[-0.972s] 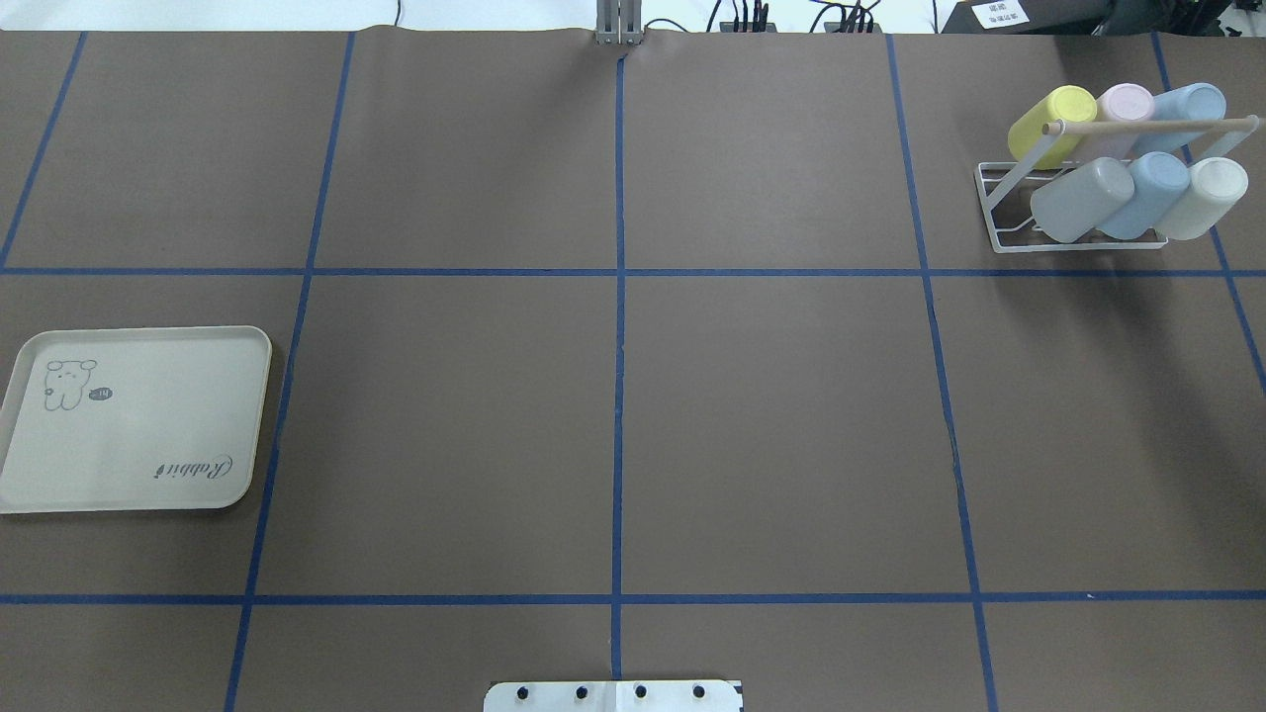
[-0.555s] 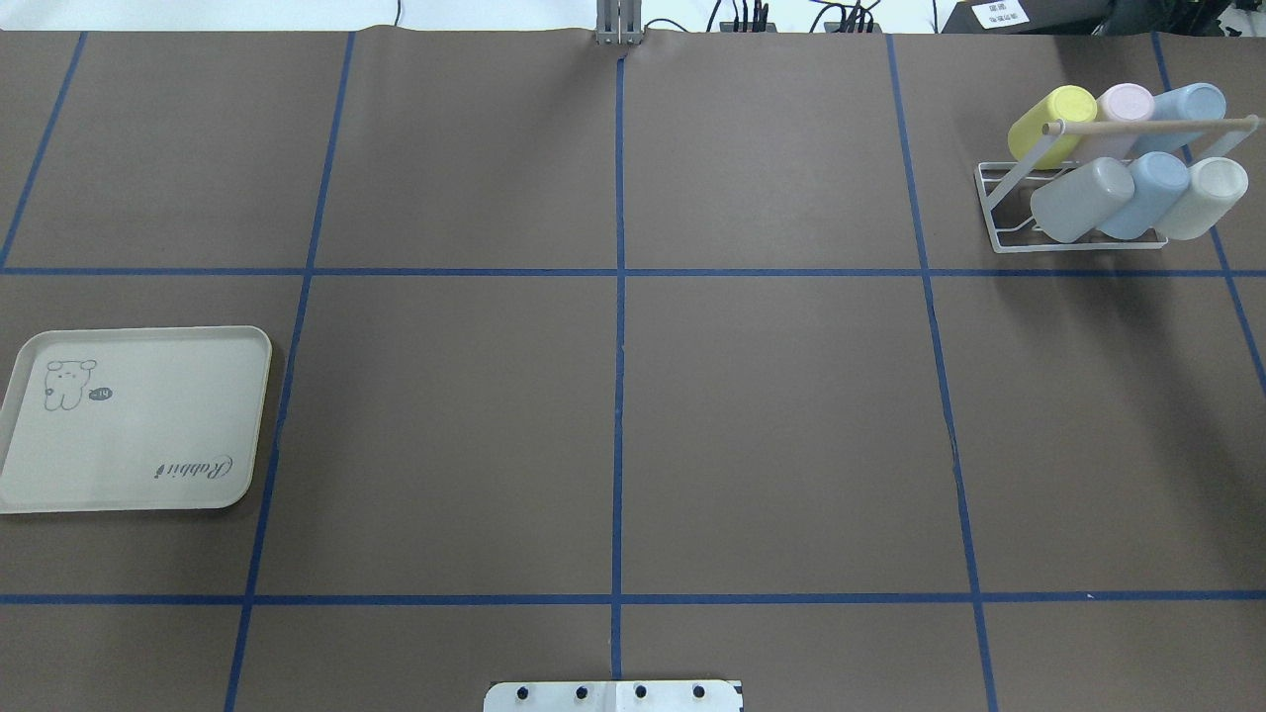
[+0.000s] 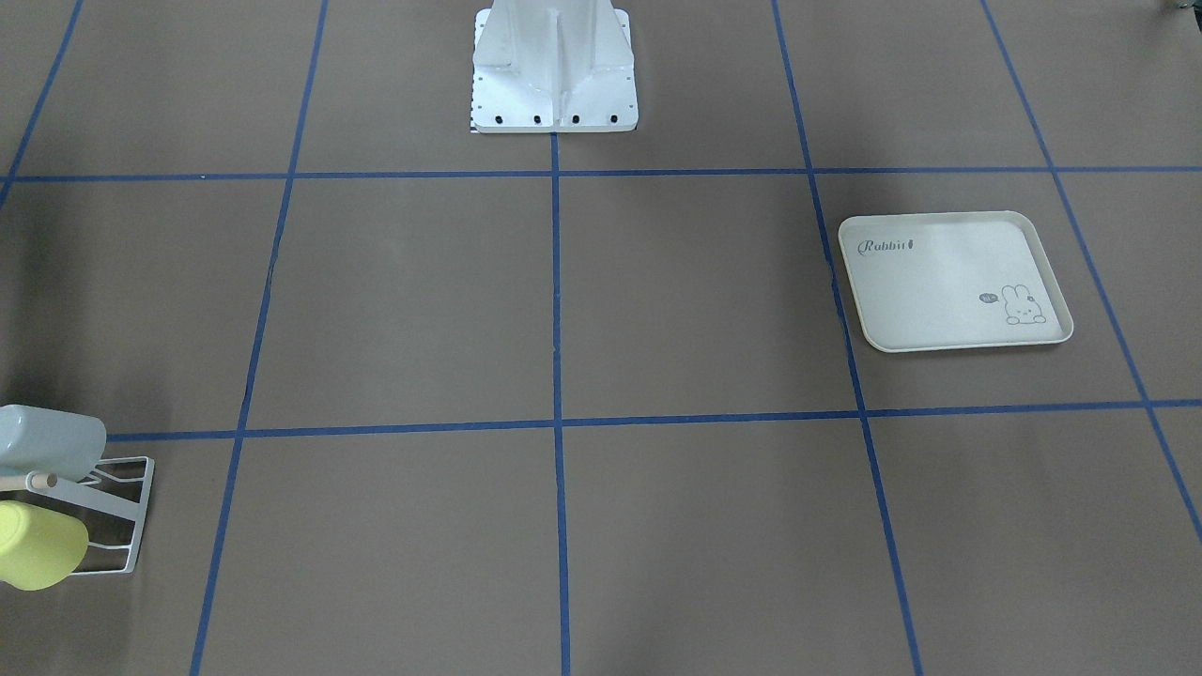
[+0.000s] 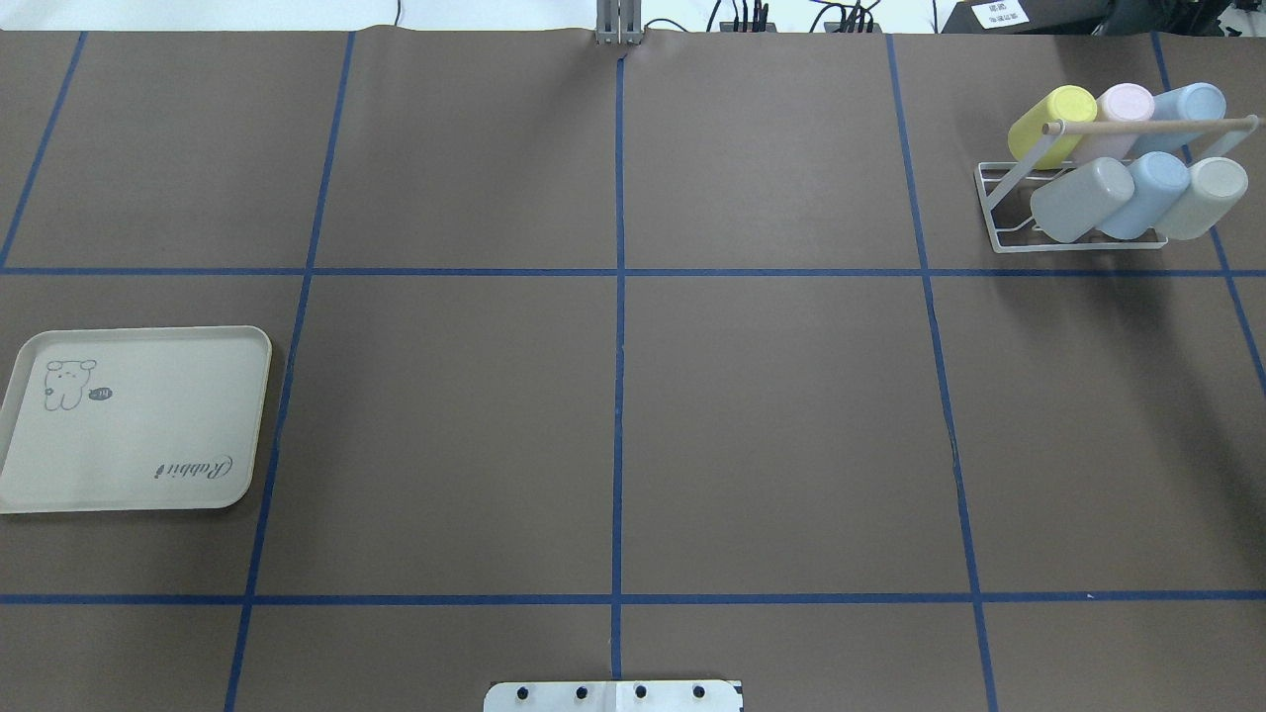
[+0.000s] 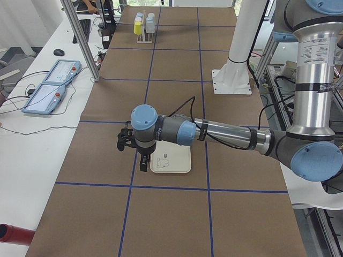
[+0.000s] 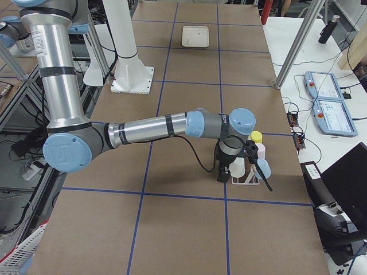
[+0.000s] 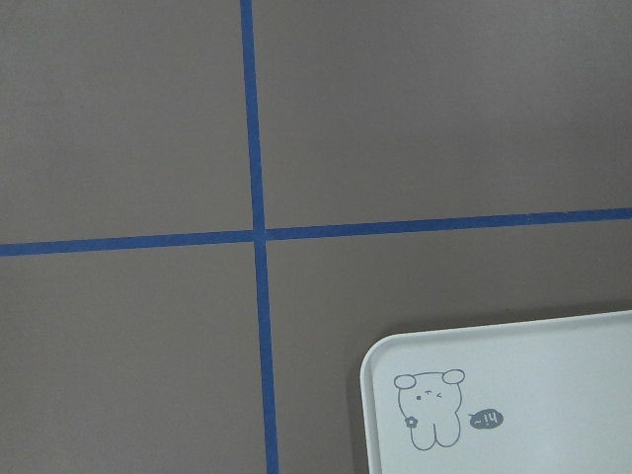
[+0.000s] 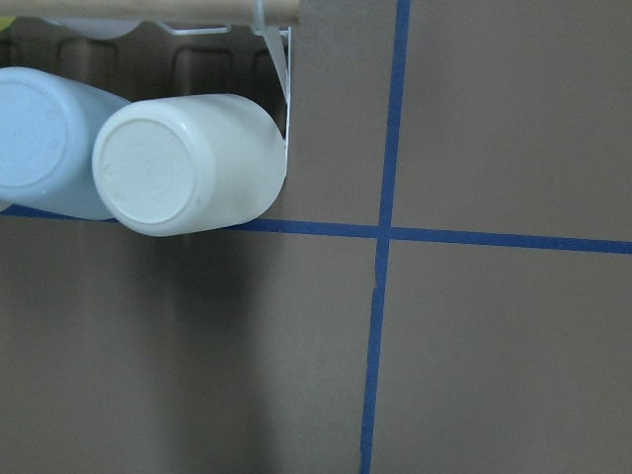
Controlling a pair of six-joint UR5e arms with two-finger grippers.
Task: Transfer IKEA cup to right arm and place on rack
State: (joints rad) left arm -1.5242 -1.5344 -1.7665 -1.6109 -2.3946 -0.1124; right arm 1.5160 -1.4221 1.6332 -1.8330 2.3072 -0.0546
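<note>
Cups (image 4: 1078,198), six in all, sit tilted, bottoms up, on the prongs of the rack (image 4: 1147,125), likely so they cannot roll; the cream cup (image 8: 188,163) takes the end prong. Your right arm (image 6: 149,129) hangs just beside the rack, your left arm (image 5: 225,133) well apart from it; you cannot tell how either arm's jaws stand.

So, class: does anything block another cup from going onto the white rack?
Yes. The rack is full: yellow, pink and sky-blue cups behind, grey, blue and cream cups in front. No free prong shows.
</note>
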